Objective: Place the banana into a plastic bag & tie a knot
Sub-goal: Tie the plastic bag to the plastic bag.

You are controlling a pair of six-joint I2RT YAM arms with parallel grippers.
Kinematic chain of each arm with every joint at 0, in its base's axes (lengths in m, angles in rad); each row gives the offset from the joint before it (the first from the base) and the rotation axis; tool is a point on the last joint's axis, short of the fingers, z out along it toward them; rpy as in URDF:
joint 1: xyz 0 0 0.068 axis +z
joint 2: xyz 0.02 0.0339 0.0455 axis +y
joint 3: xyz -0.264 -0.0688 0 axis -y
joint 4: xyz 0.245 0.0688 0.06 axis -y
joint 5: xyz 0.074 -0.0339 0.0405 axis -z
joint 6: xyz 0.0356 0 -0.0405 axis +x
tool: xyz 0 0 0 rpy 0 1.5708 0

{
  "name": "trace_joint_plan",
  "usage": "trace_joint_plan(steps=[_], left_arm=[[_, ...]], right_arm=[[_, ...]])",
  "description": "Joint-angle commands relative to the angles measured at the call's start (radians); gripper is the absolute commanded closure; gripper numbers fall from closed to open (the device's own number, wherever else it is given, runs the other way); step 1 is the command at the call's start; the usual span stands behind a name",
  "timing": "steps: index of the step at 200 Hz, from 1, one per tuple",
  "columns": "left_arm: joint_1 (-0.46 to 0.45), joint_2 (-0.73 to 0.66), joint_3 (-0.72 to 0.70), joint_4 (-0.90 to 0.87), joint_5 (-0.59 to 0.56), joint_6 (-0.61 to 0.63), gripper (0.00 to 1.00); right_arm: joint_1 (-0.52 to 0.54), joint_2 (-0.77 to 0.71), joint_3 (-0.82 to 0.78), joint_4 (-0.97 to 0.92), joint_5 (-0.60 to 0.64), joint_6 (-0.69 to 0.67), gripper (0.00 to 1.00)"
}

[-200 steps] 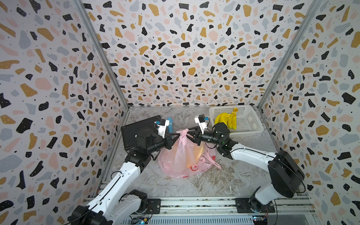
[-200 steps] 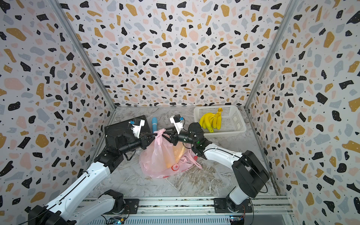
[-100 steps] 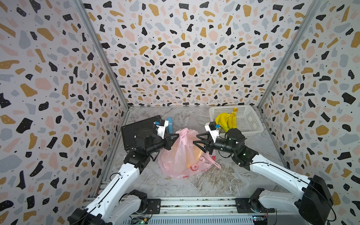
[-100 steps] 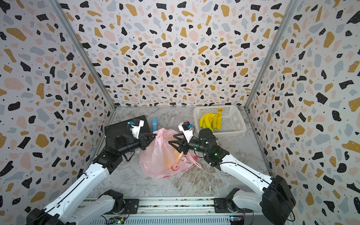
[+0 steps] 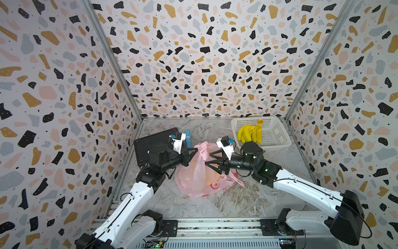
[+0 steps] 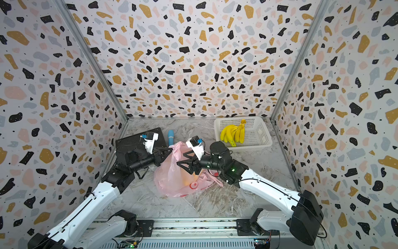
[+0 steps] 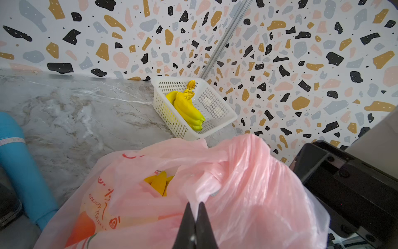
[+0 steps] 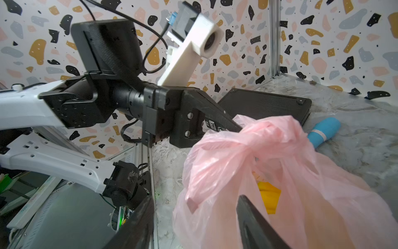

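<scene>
- Top views: the plastic bag [image 5: 193, 176] sits mid-table [image 5: 237, 200], slumped, its gathered top pulled up toward the left gripper [image 5: 195, 151]. Both top views show this.
- The left gripper is pinched tight on that gathered top. The right gripper [image 5: 210, 159] has its jaws spread wide with nothing in them and hangs just beside the bag's upper right side.
- The banana [image 5: 210, 180] shows as a dull orange-yellow shape through the film, low in the bag and under the right gripper.
- Both arms reach in from the near rail, with wrists roughly level and the grippers pointing at each other across the bag.
- A white basket [image 5: 277, 138] in the far right corner holds a banana bunch [image 5: 249, 133]. A blue cylinder [image 5: 188, 139] lies behind the bag. A black tray [image 5: 148, 142] lies behind the left gripper.
- Left wrist: the left gripper [image 7: 195, 215] has its fingertips together and pink film bunched at them. The banana [image 7: 159, 182] shows yellow through the bag's mouth, beyond the tips.
- Right wrist: the right gripper [image 8: 196, 198] is open, with a loose flap of the bag [image 8: 280, 161] hanging between its fingers. I cannot tell whether the film touches them. The left gripper [image 8: 237, 129] is buried in the bag's twisted top. The banana [image 8: 269, 194] is inside, below that twist.
</scene>
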Motion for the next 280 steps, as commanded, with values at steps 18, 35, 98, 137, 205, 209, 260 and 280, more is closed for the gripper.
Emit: trace_joint_plan(steps=[18, 35, 98, 137, 205, 209, 260, 280], left_arm=[[0.003, -0.023, 0.009, 0.040, 0.005, 0.000, 1.00], [0.003, -0.024, 0.008, 0.041, 0.008, 0.000, 1.00], [0.003, -0.030, 0.002, 0.049, 0.008, -0.002, 1.00], [0.003, -0.038, -0.002, 0.048, 0.002, -0.007, 1.00], [0.009, -0.061, 0.074, -0.128, -0.231, -0.021, 1.00], [0.012, -0.056, 0.079, -0.135, -0.238, -0.021, 1.00], [0.058, -0.026, 0.144, -0.191, -0.298, -0.043, 1.00], [0.095, -0.012, 0.171, -0.233, -0.341, -0.045, 1.00]], right_arm=[[0.022, 0.037, 0.086, -0.058, 0.036, 0.016, 0.36], [0.023, 0.052, 0.110, -0.084, 0.055, 0.010, 0.36], [0.023, 0.081, 0.154, -0.100, 0.065, 0.005, 0.46], [0.023, 0.099, 0.174, -0.104, 0.067, 0.006, 0.72], [0.024, -0.034, 0.090, -0.232, 0.251, -0.020, 1.00], [0.025, -0.044, 0.080, -0.267, 0.261, -0.023, 1.00], [0.026, -0.142, -0.065, -0.401, 0.393, 0.018, 1.00], [0.025, -0.175, -0.114, -0.473, 0.490, 0.068, 1.00]])
